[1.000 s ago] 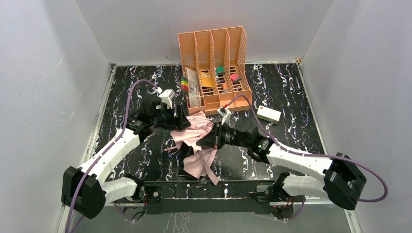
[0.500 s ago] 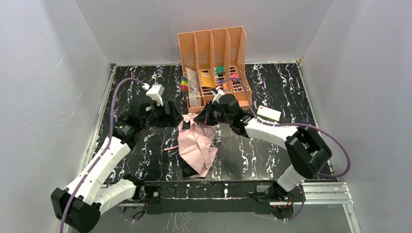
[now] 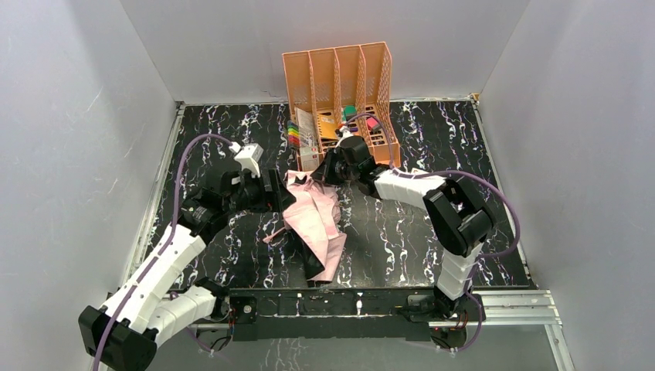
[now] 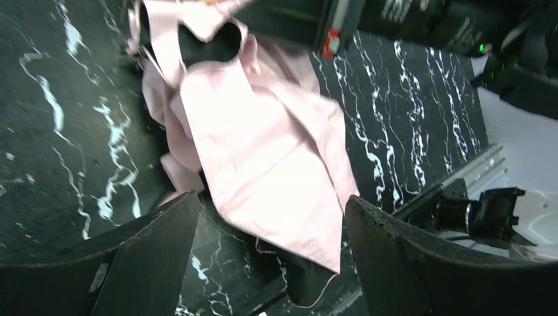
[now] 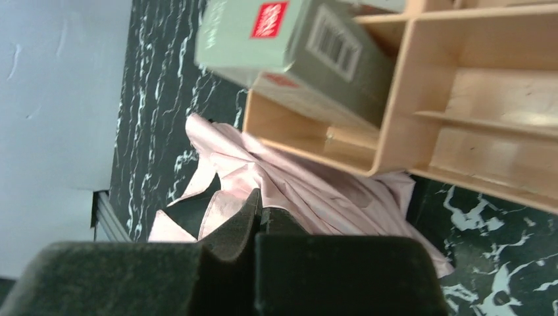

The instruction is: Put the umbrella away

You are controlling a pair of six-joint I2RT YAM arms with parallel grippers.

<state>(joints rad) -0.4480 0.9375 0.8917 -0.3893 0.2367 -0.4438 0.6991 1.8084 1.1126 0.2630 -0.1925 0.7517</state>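
Observation:
The umbrella (image 3: 315, 220) lies loosely folded on the black marbled table, pale pink side up with black showing at its near end. My left gripper (image 3: 282, 193) is open at its left edge; in the left wrist view the pink fabric (image 4: 263, 151) lies ahead of and between the wide-apart fingers (image 4: 151, 257). My right gripper (image 3: 322, 171) is at the umbrella's far end, by the orange organiser (image 3: 340, 93). In the right wrist view it (image 5: 263, 212) is shut, its tips at the pleated pink fabric (image 5: 309, 191); it seems to pinch it.
The orange organiser's front tray (image 5: 460, 99) holds a grey-green box with a red label (image 5: 289, 46) and small coloured items (image 3: 359, 116). Grey walls close the left, back and right sides. A metal rail (image 3: 347, 297) runs along the near edge.
My right gripper swung from the umbrella's middle up to the organiser, drawing the fabric's far end with it and stretching it out. My left gripper drew back a little, then shifted towards the fabric.

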